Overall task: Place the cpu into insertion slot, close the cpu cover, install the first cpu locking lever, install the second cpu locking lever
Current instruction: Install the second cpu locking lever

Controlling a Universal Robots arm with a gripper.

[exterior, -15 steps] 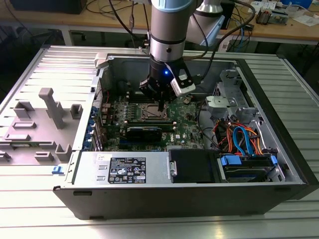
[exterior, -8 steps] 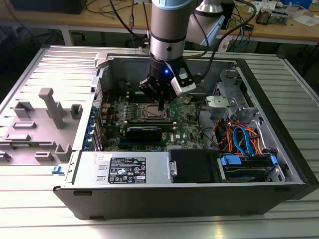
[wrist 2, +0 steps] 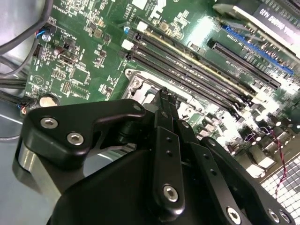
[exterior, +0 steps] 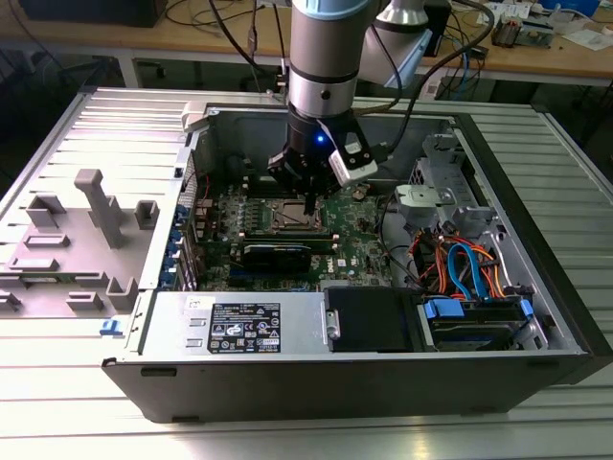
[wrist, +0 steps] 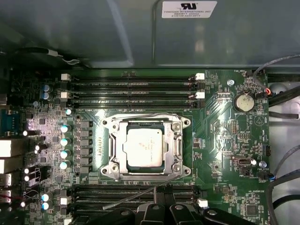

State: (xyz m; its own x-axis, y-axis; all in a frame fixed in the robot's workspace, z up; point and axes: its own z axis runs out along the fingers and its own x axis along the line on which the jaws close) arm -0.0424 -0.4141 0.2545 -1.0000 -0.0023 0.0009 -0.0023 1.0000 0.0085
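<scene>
Our gripper (wrist: 161, 190) hung low over the motherboard with its dark fingers drawn narrow, tips almost together, as the second wrist view also showed (wrist 2: 165, 96); we could not tell whether anything was pinched between them. We took the insertion slot (wrist: 107, 124) as our landmark. The cpu (wrist: 143, 147) lay flat inside the slot, its pale metal top showing through the square window of the cpu cover (wrist: 117, 143), which was folded down over it. Just outside the slot, on the side nearest the gripper, a thin wire locking lever (wrist: 129, 197) stretched out. Its long axis ran roughly along that edge of the slot, slanting a little away from it. One end of the lever met the fingertips, and the other end pointed off past the slot's corner, over the dark memory slots (wrist: 117, 191) beside the socket. We judged that this lever was not yet latched and that the gripper was working at its end. In the exterior view the gripper (exterior: 308, 196) stood upright inside the open computer case (exterior: 364, 383), right beside the slot.
</scene>
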